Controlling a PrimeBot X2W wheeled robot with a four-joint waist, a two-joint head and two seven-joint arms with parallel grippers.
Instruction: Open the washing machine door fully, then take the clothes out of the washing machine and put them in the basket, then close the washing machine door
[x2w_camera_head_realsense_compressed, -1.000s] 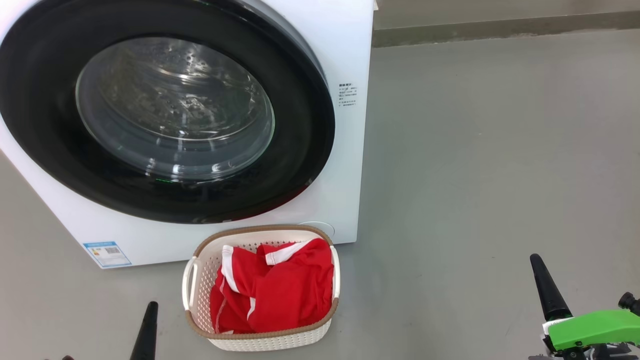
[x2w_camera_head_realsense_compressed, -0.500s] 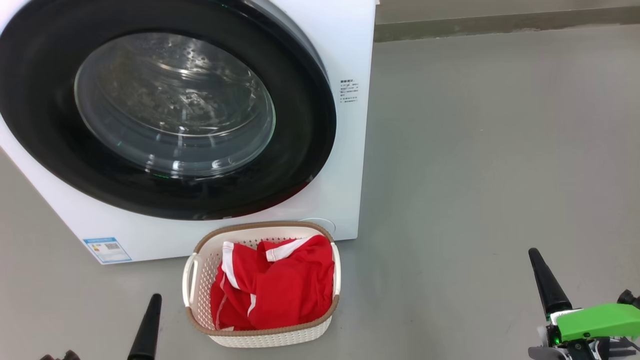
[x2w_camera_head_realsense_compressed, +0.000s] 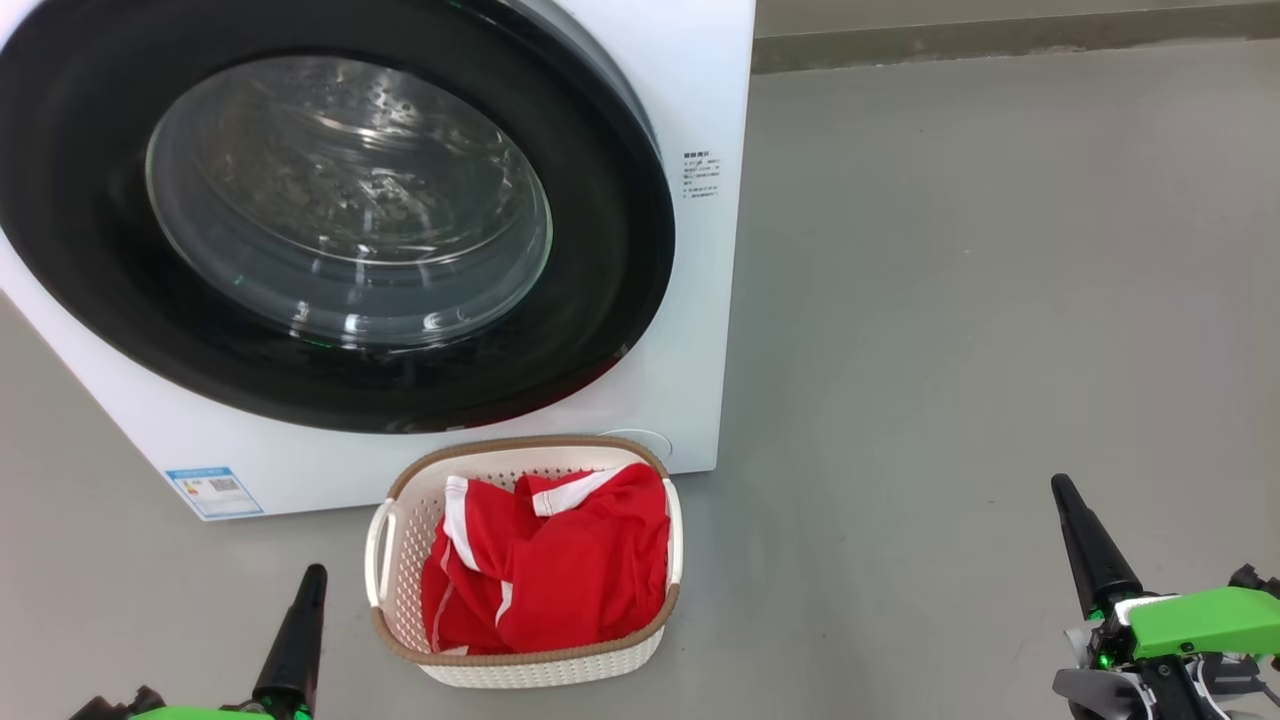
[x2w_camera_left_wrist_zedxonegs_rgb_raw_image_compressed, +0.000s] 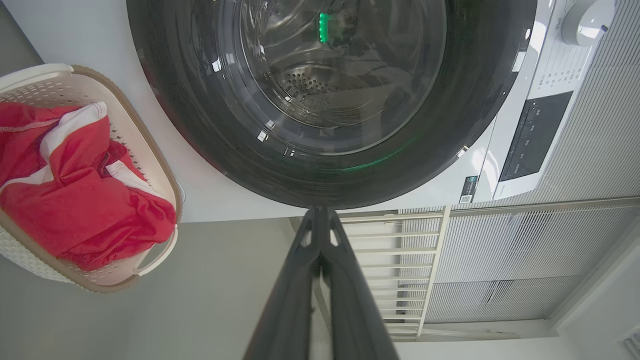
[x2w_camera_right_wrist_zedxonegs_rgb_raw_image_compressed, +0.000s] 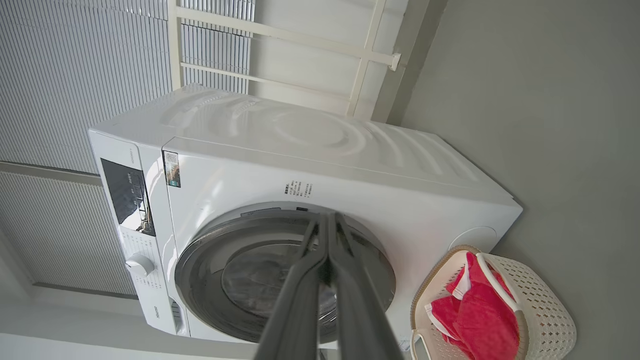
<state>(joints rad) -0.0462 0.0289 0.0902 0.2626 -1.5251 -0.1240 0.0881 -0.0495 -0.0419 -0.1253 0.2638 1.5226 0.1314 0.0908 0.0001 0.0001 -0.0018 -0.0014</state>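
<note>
The door (x2w_camera_head_realsense_compressed: 345, 200) is sitting shut against the washer (x2w_camera_head_realsense_compressed: 700, 330) front, black rim looking flush all round as far as I can tell, and through the glass the drum is looking bare. The clothes (x2w_camera_head_realsense_compressed: 560, 560) are lying bunched in the basket (x2w_camera_head_realsense_compressed: 520, 657), which is standing on the floor (x2w_camera_head_realsense_compressed: 950, 300) right in front of the washer, just under the door's lower edge. So I'm reading this as pretty much finished: unloading done, door closed, nothing obvious left except maybe checking the latch is caught, which I can't tell from here. Both tools are hanging low and empty, apart from everything. The left tool (x2w_camera_head_realsense_compressed: 314, 580) is pointing up near the basket's left side with its fingers pressed together, and the right tool (x2w_camera_head_realsense_compressed: 1062, 492) is doing the same well off to the right. Loads of bare floor is lying open on that right side. The tight spot is the narrow gap between basket rim and washer front.
</note>
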